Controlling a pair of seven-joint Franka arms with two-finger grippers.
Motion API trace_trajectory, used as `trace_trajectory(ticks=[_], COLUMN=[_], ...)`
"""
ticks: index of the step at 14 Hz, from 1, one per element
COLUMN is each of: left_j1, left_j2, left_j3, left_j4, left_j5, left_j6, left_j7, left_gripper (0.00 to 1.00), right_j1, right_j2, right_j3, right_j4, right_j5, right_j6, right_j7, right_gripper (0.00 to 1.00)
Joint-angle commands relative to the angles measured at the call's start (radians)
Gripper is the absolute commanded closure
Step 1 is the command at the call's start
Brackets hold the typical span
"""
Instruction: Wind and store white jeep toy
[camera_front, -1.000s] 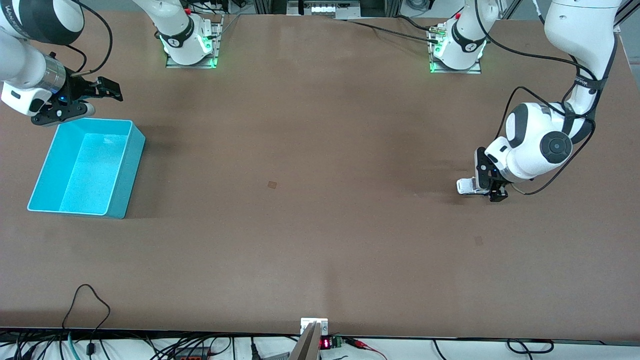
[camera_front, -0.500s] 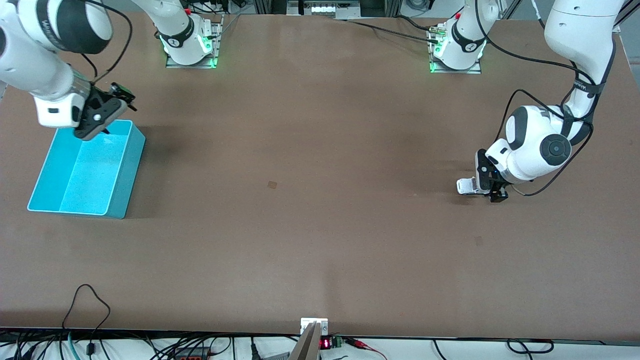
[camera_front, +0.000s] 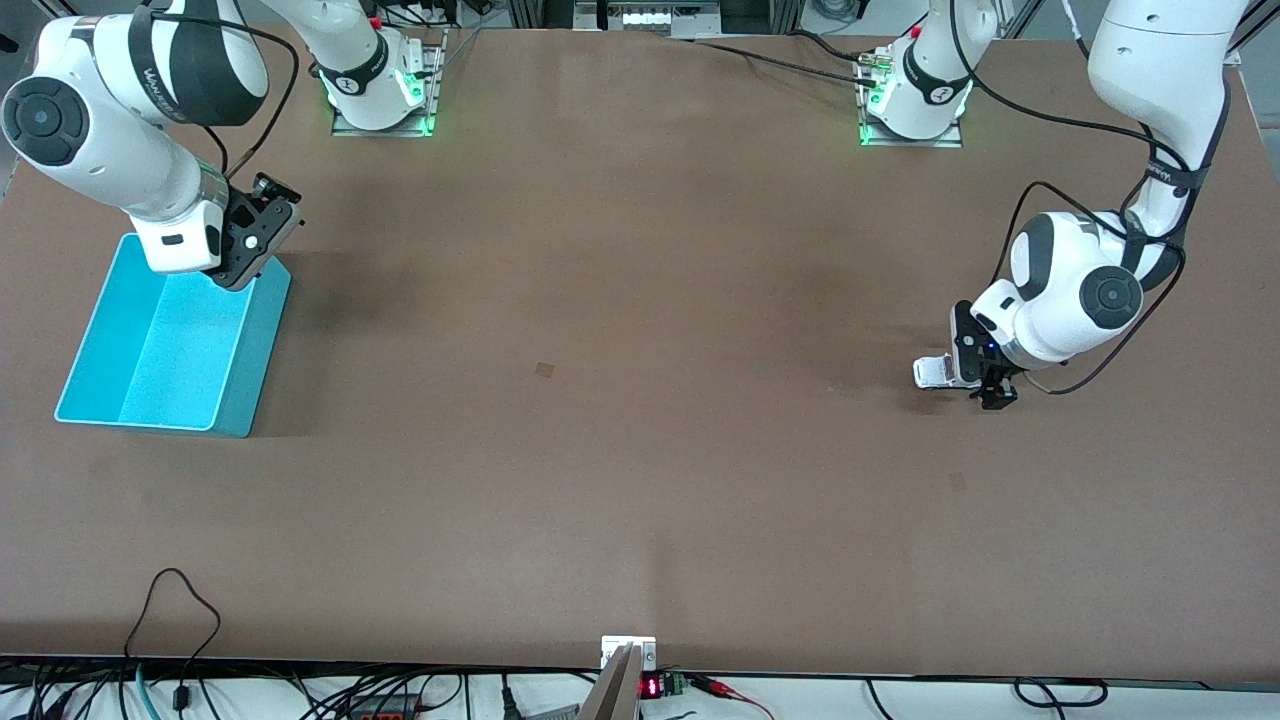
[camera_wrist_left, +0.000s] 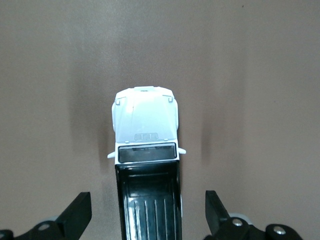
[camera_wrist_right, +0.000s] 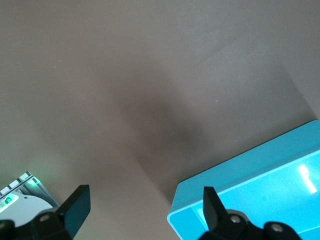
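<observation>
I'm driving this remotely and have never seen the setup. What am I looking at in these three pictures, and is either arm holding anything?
Two white robot arms stand at one brown table, each ending in a two-finger gripper. The wide picture comes from a high camera facing the robots, so their bases sit along its top edge. The other two come from cameras on the arms' wrists, looking down past the black fingers.

The left gripper is low at the left arm's end of the table, open, its fingers on either side of the white jeep toy without touching it. The toy sits on the table, not held.

The right gripper is open and empty, over the corner of the cyan bin at the right arm's end. What shows of the bin's inside is empty.
</observation>
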Motion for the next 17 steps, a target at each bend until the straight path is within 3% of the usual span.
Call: trace_trajectory(ticks=[1,6,14,17], left_j1=[0.004,0.004,0.004,0.004], left_j2=[0.011,0.011,0.007,0.007], left_j3=[-0.003,-0.003,-0.003,-0.003], left_j4=[0.007,0.007,0.007,0.007], left_j5=[0.001,0.001,0.005,0.005], left_j6=[0.011,0.011,0.011,0.011], left_j7=[0.022,0.022,0.023,0.023], left_gripper=[0.00,0.05,0.47,0.57], right_j1=[-0.004,-0.009,-0.010,-0.010], right_j2=[0.001,0.005,0.008,0.013], right_j3=[0.000,0.000,-0.003,-0.004], right_j4=[0.012,0.013,0.015,0.016], right_j5=[-0.007,-0.007,-0.007,-0.007], right_j6=[-0.008,-0.010,-0.011,-0.011], right_j7=[-0.019,-0.025,-0.025,-0.027], right_gripper=[0.00,0.00,0.00,0.00])
